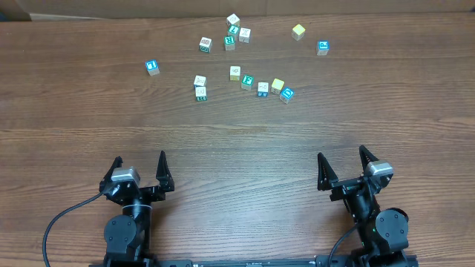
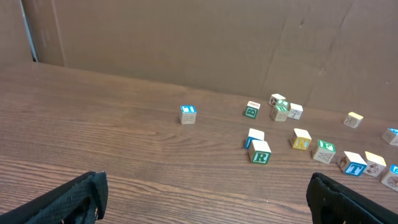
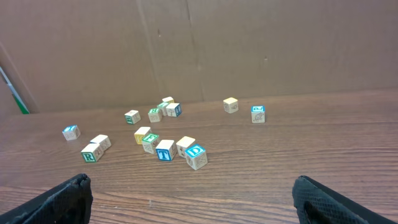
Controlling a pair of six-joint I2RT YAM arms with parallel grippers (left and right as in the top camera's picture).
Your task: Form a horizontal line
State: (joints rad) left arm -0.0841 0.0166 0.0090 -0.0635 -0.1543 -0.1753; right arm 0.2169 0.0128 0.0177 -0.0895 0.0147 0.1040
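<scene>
On the far half of the bench [image 1: 74, 133], cubes [image 1: 234, 73] lie scattered; no horizontal line yet, only a slanting run [image 1: 263, 88]. Left claw [image 1: 139, 158] and right claw [image 1: 341, 153] gape wide, empty. I'd level that run by small nudges.

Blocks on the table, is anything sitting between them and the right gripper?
Nothing visible. Only bare table lies between the open right gripper and the nearest blue block; the other blocks lie scattered farther back and to the left.
</scene>
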